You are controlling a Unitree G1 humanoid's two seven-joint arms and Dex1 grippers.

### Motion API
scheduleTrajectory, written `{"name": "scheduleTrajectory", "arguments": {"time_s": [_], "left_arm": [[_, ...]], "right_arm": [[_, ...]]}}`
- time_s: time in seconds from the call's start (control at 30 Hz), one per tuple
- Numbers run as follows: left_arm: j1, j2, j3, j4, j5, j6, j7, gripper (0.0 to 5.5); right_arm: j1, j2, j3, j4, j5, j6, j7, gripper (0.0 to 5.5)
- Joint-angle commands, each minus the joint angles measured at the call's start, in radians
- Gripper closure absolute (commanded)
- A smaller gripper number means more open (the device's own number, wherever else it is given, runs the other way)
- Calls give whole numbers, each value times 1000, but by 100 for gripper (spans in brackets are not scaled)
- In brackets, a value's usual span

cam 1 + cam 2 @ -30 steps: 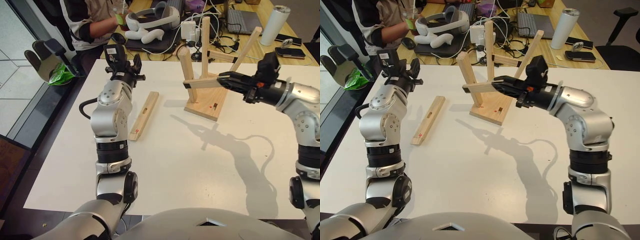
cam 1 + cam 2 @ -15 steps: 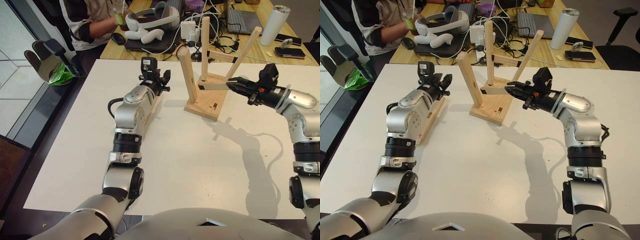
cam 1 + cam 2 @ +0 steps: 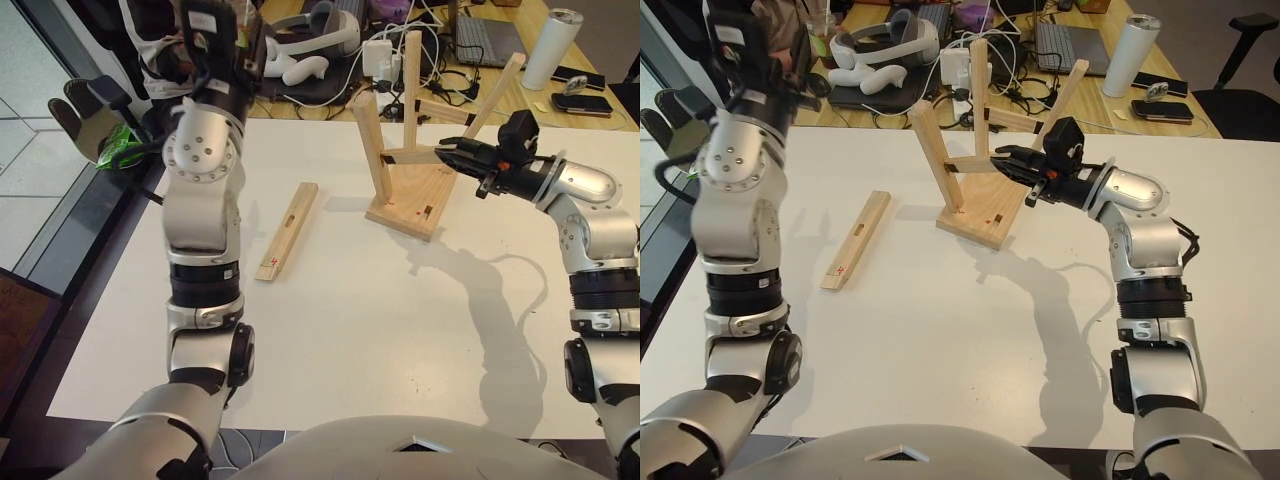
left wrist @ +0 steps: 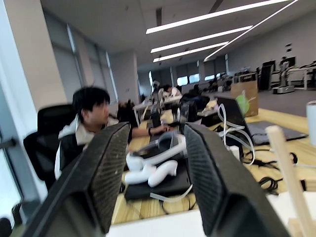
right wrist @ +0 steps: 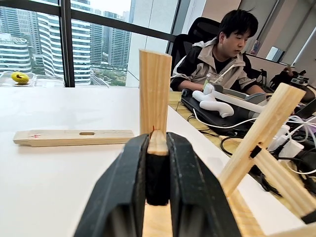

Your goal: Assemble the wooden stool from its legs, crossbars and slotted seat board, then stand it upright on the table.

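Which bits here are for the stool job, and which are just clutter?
Job: seat board, legs, crossbar in the right claw, loose bar.
Clutter: headset, laptop, tumbler, phone.

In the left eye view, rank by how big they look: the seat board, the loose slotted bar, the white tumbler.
Largest: seat board.
Then loose slotted bar and white tumbler, about alike: bar longer, tumbler thicker and farther back, so unranked.
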Motion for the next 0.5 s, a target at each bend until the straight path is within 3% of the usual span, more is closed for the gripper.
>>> {"name": "scheduleTrajectory", "arguments": {"time_s": [0.03, 0.2, 0.5], "left_arm": [[-13, 52, -240, -136, 28, -38, -201, 341], [11, 80, -436, 50, 185, -230, -274, 341], [-162, 18, -483, 550, 418, -489, -134, 341]], "right_arm": [[33, -4, -21, -73, -73, 44, -155, 510], [74, 43, -29, -238, -23, 141, -242, 510], [100, 60, -33, -389, 61, 242, -267, 510]]}}
